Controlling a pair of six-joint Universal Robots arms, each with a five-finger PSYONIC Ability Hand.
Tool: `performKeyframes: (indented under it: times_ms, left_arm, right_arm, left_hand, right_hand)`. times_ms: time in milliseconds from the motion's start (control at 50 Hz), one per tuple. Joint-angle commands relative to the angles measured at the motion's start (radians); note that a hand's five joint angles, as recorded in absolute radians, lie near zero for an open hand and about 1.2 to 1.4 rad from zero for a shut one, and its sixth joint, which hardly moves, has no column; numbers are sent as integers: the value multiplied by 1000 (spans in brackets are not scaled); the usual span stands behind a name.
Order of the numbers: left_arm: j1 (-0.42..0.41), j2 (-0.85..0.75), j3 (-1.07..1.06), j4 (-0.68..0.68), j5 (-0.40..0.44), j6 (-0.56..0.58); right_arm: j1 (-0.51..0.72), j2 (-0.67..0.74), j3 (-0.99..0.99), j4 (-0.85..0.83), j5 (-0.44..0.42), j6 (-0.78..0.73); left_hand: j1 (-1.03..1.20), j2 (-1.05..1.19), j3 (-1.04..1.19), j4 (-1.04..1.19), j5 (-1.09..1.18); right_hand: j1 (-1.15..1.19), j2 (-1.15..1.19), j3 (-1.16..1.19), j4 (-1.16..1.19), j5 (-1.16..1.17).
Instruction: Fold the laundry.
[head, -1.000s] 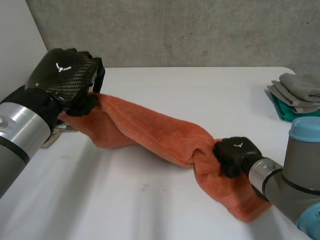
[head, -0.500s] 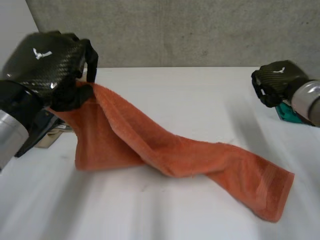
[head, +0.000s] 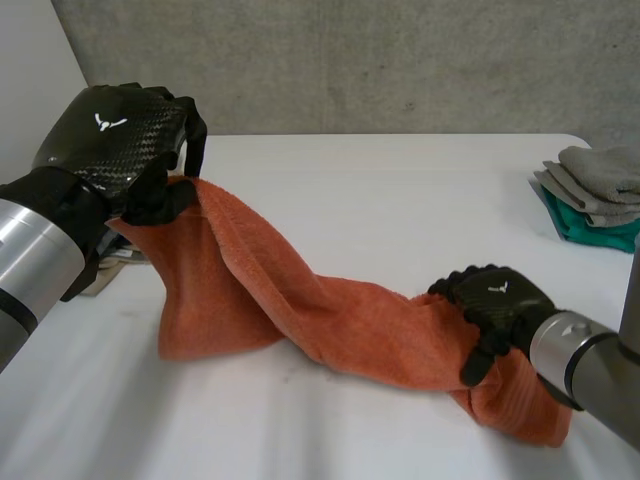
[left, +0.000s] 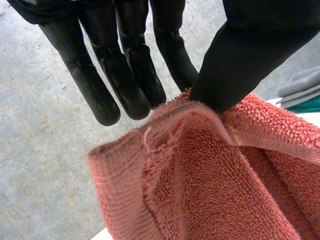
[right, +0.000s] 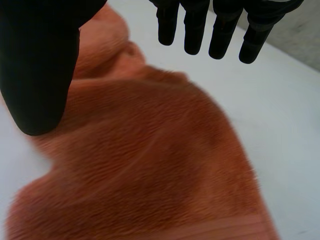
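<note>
Nothing folded on the towel (head: 300, 300) yet: twisted into a loose rope across the bench (head: 380, 190), running from 10 o'clock to 5 o'clock. 10 o'clock end lifted off the bench and hanging in a drape; 5 o'clock end down flat and bunched. No clean edges lined up, no crease laid anywhere along it.

At 10 o'clock, pinched by the left hand (head: 120, 140): thumb pressed against fingers with the towel's hemmed edge between them, firm hold by the look of the wrist view.

At 5 o'clock, under the right hand (head: 495, 305): fingers straight, thumb well apart, palm over the cloth, nothing clamped. Touching or just hovering, hard to tell.

At 3 o'clock, near the bench edge and well apart from the towel, a stack (head: 595, 190) of folded grey pieces on a teal one. Probably the finished share of the laundry.

Judgement: early on this piece. Left to do: get a second corner in the right hand, shake out the twist, spread flat, then fold and move to the stack.
</note>
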Motion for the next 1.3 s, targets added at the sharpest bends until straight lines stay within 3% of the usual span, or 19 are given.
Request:
performKeyframes:
  times_ms: [20,100,180,320,400,480,560,700,720,760,780,860,900,1000,1040,1160,1300]
  left_arm:
    - [-1,3,-1,-2,0,-2]
    - [-1,14,0,-4,-2,-2]
    - [-5,51,0,-8,-3,-2]
    - [-8,132,6,-39,-2,-5]
    - [-8,158,3,-42,-2,-28]
    - [-8,149,-6,-43,-2,-45]
    - [-10,129,-18,-43,-2,-49]
    - [-13,71,-26,-48,0,-78]
    - [-13,66,-26,-48,1,-80]
    - [-16,51,-26,-48,1,-81]
    - [-17,46,-26,-48,1,-81]
    - [-22,35,-20,-46,1,-80]
    - [-24,35,-11,-46,0,-80]
    - [-24,40,6,-46,-2,-78]
    - [-22,41,12,-46,-2,-78]
    - [-22,40,22,-46,-2,-80]
    - [-24,37,28,-42,-2,-86]
  right_arm:
    - [-3,22,33,-88,-9,-2]
    - [-5,28,25,-99,-15,-5]
    - [-23,12,1,-91,-15,-29]
    - [-100,-195,-119,-32,-15,-209]
    - [-101,-188,-232,-16,-18,-229]
    - [-54,-29,-372,-24,-24,-214]
    - [66,227,-570,-97,-13,-221]
    - [83,516,-705,-271,-20,-240]
    - [84,562,-714,-307,-10,-241]
    - [86,587,-713,-340,-10,-243]
    - [86,587,-711,-354,-7,-241]
    - [90,529,-688,-364,37,-218]
    - [84,446,-627,-357,91,-195]
    - [75,216,-438,-288,128,-114]
    - [72,95,-328,-164,118,-56]
    - [67,-7,-141,37,54,118]
    - [70,-2,50,-126,-75,222]
  left_hand:
    - [248,199,203,199,257]
    - [248,199,203,199,257]
    - [248,199,203,199,257]
    - [248,199,203,199,257]
    - [248,199,203,199,257]
    - [248,199,203,199,257]
    - [248,199,203,199,257]
    - [248,199,203,199,257]
    - [248,199,203,199,257]
    - [248,199,203,199,257]
    - [248,199,203,199,257]
    - [248,199,203,199,257]
    - [248,199,203,199,257]
    - [248,199,203,199,257]
    - [248,199,203,199,257]
    - [248,199,203,199,257]
    - [248,199,203,199,257]
  right_hand:
    - [296,318,319,322,338]
    - [1110,1131,1133,1136,1151]
    - [1112,1134,1136,1139,1154]
    - [1112,1134,1136,1139,1154]
    - [1112,1134,1136,1139,1154]
    - [1112,1134,1136,1139,1154]
    - [1112,1134,1136,1139,1154]
    - [1104,1126,1128,1131,1146]
    - [520,542,544,547,562]
    - [32,54,56,59,74]
    - [-98,-76,-74,-72,-56]
    - [-110,-88,-86,-83,-68]
    - [-110,-88,-86,-83,-68]
    - [-110,-88,-86,-83,-68]
    - [-62,-40,-38,-35,-20]
    - [71,93,95,97,113]
    - [130,152,153,156,172]
